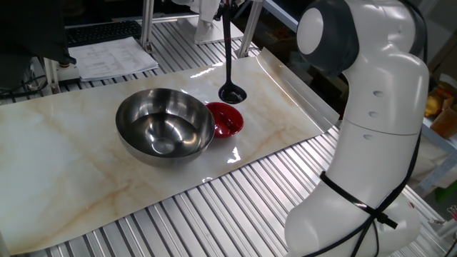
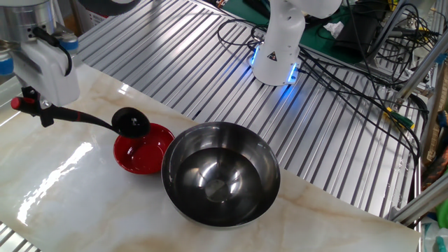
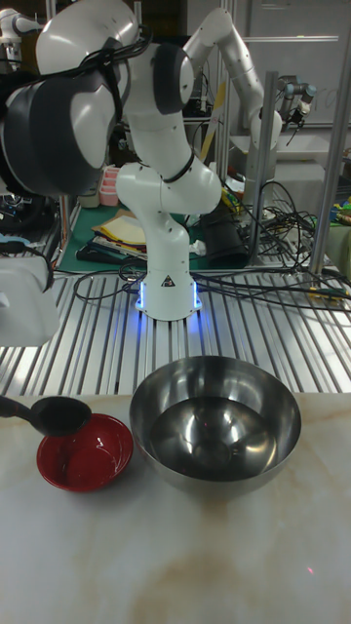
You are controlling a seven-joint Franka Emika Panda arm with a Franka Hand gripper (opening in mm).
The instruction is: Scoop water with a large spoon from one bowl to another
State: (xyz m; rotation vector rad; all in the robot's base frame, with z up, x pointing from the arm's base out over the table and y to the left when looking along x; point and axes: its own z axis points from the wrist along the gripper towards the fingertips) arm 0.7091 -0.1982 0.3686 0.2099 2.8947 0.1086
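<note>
Gripping the ladle (image 2: 84, 119) by its handle end, your claw (image 2: 33, 105) is clamped on it. Its scoop hangs over the red bowl's (image 2: 143, 150) far rim, and that bowl sits just beside the steel bowl (image 2: 221, 173).

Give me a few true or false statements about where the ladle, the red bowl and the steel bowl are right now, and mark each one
1. The ladle has its scoop over the edge of the red bowl. True.
2. The ladle's scoop is dipped inside the steel bowl. False: it is held above the red bowl, outside the steel one.
3. The red bowl sits right beside the steel bowl. True.
4. The ladle lies loose on the table. False: the end effector holds its handle near the red-marked end.
5. The red bowl is wider than the steel bowl. False: the steel bowl is much wider.
</note>
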